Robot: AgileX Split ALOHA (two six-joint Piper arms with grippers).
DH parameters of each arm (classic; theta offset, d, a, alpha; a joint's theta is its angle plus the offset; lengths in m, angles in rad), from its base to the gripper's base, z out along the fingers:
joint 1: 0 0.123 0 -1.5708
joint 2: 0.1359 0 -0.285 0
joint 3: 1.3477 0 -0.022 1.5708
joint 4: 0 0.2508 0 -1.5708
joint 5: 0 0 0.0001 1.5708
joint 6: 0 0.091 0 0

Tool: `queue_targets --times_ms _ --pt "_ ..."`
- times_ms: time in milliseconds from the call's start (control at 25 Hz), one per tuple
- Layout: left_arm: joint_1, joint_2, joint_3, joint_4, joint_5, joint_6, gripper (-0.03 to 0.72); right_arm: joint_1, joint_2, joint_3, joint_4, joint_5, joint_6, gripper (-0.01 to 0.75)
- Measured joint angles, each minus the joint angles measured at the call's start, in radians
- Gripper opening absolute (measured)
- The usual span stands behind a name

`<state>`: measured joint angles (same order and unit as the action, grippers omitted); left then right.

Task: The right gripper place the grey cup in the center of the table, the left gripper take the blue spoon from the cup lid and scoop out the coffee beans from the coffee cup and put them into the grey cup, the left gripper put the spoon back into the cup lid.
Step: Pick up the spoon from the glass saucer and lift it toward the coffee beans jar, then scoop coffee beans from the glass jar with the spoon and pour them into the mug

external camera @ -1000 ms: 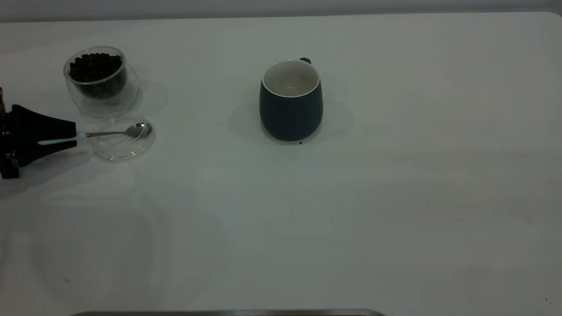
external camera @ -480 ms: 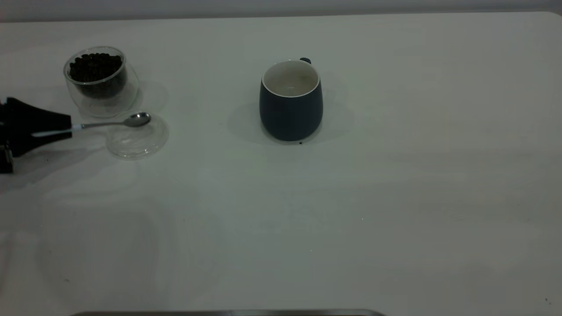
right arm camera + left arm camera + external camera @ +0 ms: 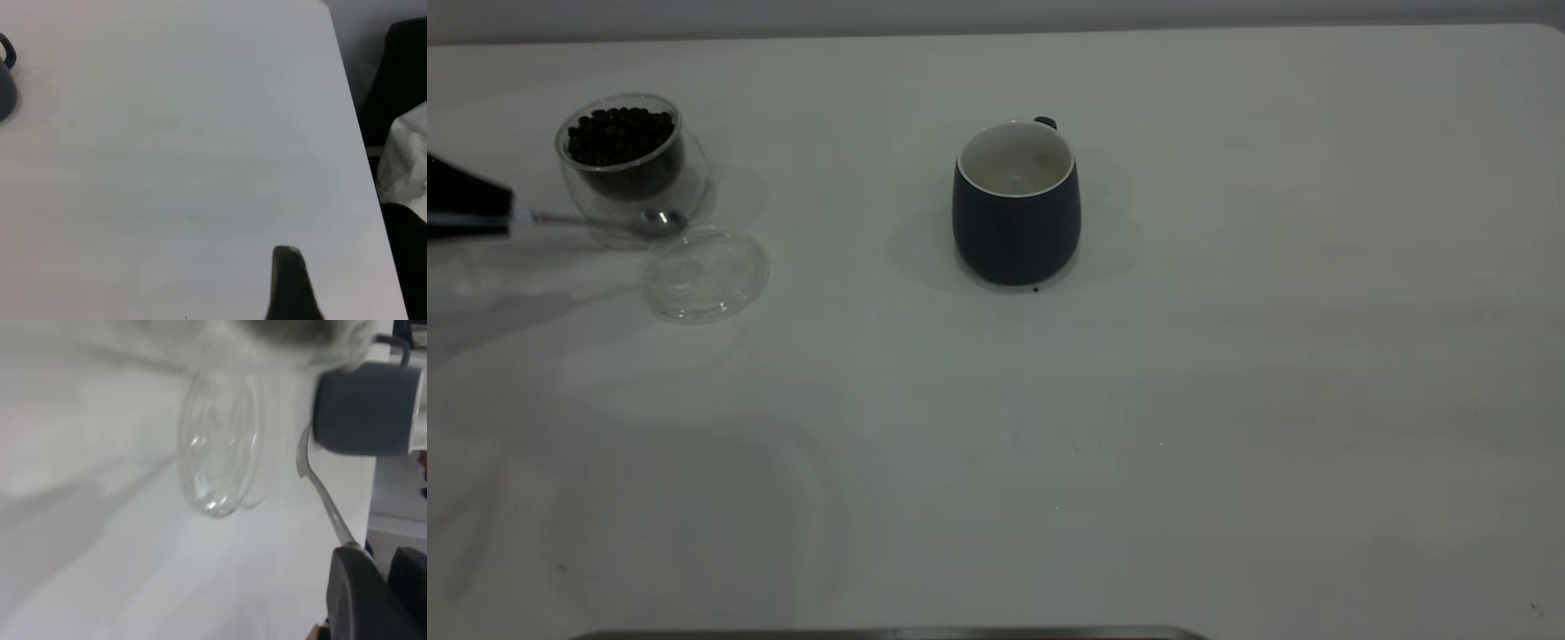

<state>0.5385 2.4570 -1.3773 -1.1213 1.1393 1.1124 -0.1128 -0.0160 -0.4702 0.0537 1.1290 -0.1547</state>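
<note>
My left gripper [image 3: 480, 210] is at the table's far left edge, shut on the pale handle of the blue spoon [image 3: 587, 220]. The spoon is held level, with its metal bowl in front of the lower wall of the coffee cup [image 3: 630, 164]. That clear glass cup holds the coffee beans [image 3: 621, 135]. The clear cup lid [image 3: 705, 274] lies empty on the table just in front. The grey cup [image 3: 1016, 204] stands upright at the table's middle, its handle to the back. In the left wrist view I see the spoon [image 3: 321, 490], the lid [image 3: 220, 447] and the grey cup [image 3: 363, 407]. My right gripper [image 3: 288, 270] is out of the exterior view.
The white table [image 3: 1138, 427] stretches wide to the right and front of the grey cup. In the right wrist view the table edge [image 3: 347, 100] runs close by, with dark and white things beyond it. A small dark speck [image 3: 1035, 289] lies at the grey cup's base.
My left gripper has lifted the spoon off the lid and drawn it back and to the left, toward the glass cup. The lid slid a little to the right. The grey cup has not moved.
</note>
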Motion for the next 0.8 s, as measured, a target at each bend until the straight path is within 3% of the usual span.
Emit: queue_targets --times_ms 400,800 --pt "0.000 -0.137 -0.171 0.008 0.020 -0.009 0.122 0.000 0.000 0.000 0.000 0.000 0.000 0.459" --pt "0.000 -0.137 -0.179 0.129 0.001 0.241 0.122 0.000 0.000 0.000 0.000 0.000 0.000 0.459"
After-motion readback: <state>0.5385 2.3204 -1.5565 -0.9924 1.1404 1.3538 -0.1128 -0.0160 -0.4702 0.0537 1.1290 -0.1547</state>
